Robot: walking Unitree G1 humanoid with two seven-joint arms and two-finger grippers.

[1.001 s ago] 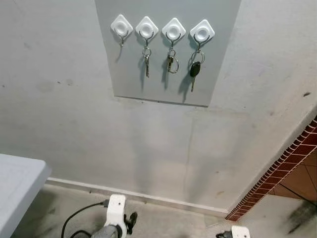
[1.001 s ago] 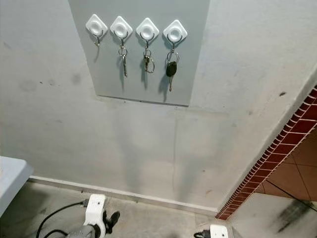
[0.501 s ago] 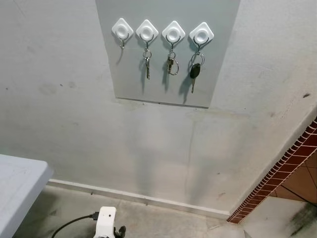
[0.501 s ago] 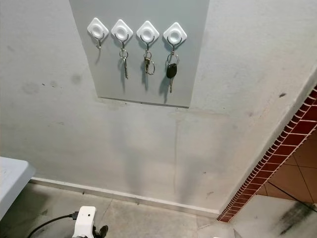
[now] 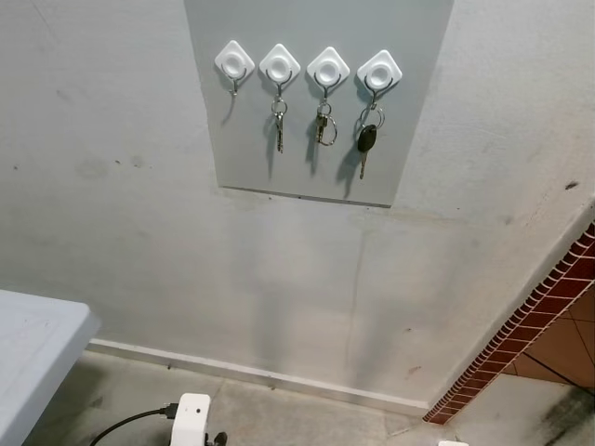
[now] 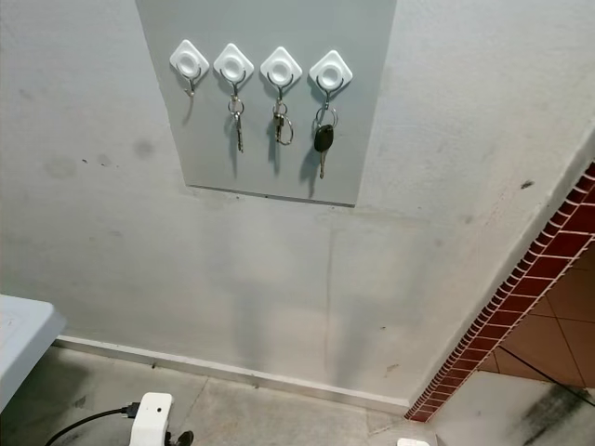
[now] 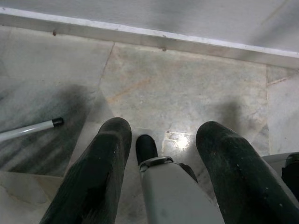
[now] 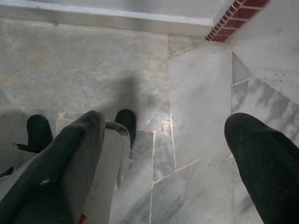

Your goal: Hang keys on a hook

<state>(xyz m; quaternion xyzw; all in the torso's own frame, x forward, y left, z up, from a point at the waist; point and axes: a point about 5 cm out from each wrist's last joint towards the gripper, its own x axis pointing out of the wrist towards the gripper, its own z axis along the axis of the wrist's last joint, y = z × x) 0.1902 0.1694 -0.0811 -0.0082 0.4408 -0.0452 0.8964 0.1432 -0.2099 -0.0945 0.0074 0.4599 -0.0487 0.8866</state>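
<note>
Four white diamond-shaped hooks sit in a row on a grey panel (image 5: 307, 172) on the wall. The leftmost hook (image 5: 233, 61) is bare. A single silver key (image 5: 279, 128) hangs from the second hook, a small bunch with a ring (image 5: 323, 124) from the third, and a black-headed car key (image 5: 367, 141) from the fourth. My left arm's white wrist (image 5: 191, 420) hangs low by the floor. In its wrist view the left gripper (image 7: 161, 154) is open over the floor and holds nothing. The right gripper (image 8: 168, 154) hangs open in the same way, also holding nothing.
A white table corner (image 5: 37, 344) juts in at lower left; its leg (image 7: 28, 129) shows over the marble floor. A skirting strip (image 5: 279, 376) runs along the wall foot. A red brick-tile band (image 5: 521, 325) slopes up at the right. A black cable (image 5: 130, 423) trails from my left wrist.
The view has drifted slightly, so the hooks sit a little lower in the picture. Both arms have sunk toward the bottom edge; the right wrist has nearly dropped out of view.
</note>
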